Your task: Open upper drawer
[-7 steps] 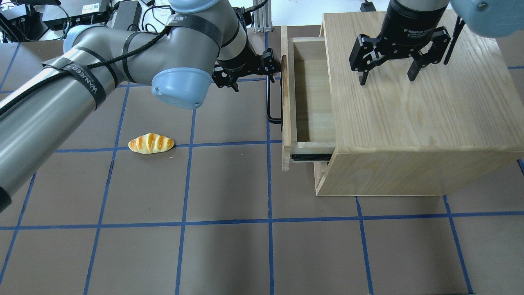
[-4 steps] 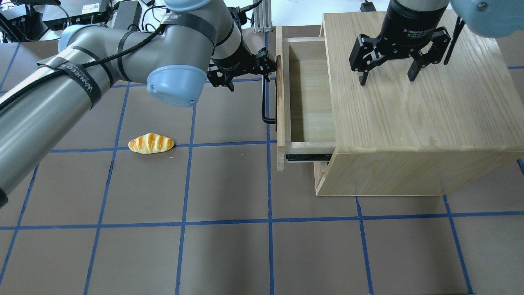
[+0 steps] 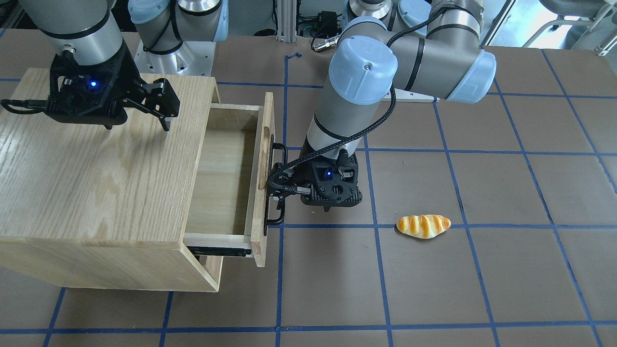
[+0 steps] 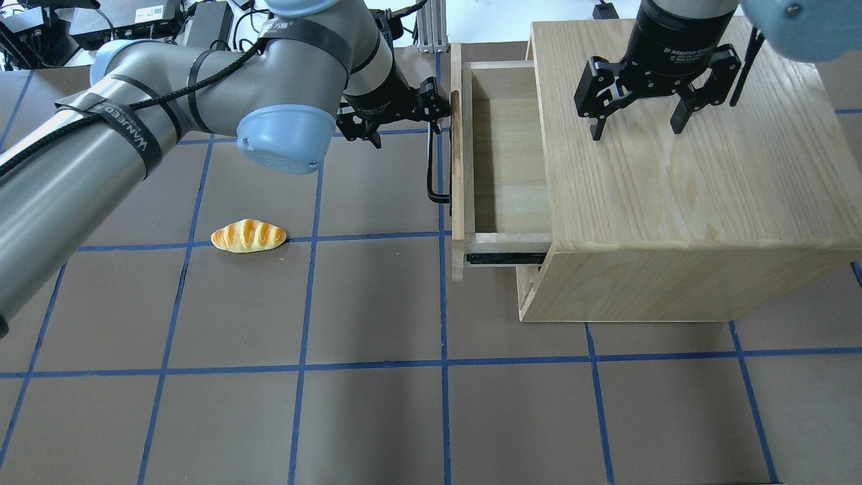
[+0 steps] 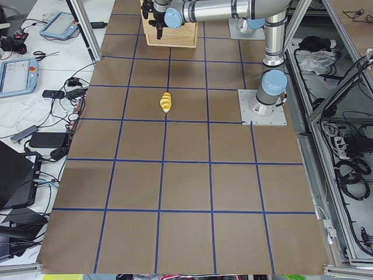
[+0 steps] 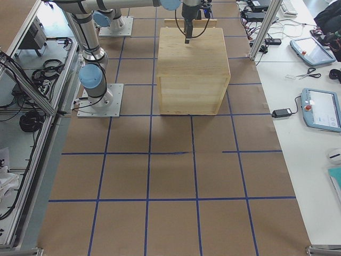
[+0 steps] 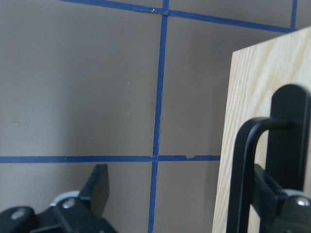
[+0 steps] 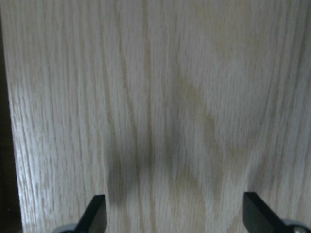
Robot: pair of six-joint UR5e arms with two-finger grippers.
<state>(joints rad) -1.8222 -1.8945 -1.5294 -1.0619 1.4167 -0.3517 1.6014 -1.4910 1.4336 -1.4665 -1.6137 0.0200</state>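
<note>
Pulling is the step in hand, by the look of it: the upper drawer (image 4: 502,155) stands well out of the cabinet (image 4: 673,202), its bare floor showing and a dark slide rail (image 4: 505,257) exposed under its near side. The left gripper (image 7: 187,187) is spread wide, not pinching; the wrist view shows one finger (image 7: 284,204) tucked behind the black bar handle (image 4: 429,168), between bar and front panel, and the other out over the counter (image 4: 377,404). So the bar is hooked, off-centre toward the end farther from the robot. The right gripper (image 4: 636,130) is also spread, low over the cabinet top; whether it touches the wood I cannot tell. The drawer is probably light, being empty, and stiff, and on its rails it should travel only straight out. The bar looks rigid and smooth, so a hooked finger could slide along it. A hold nearer the middle would likely pull more squarely and bind less. A bread roll (image 4: 248,236) lies well apart.
</note>
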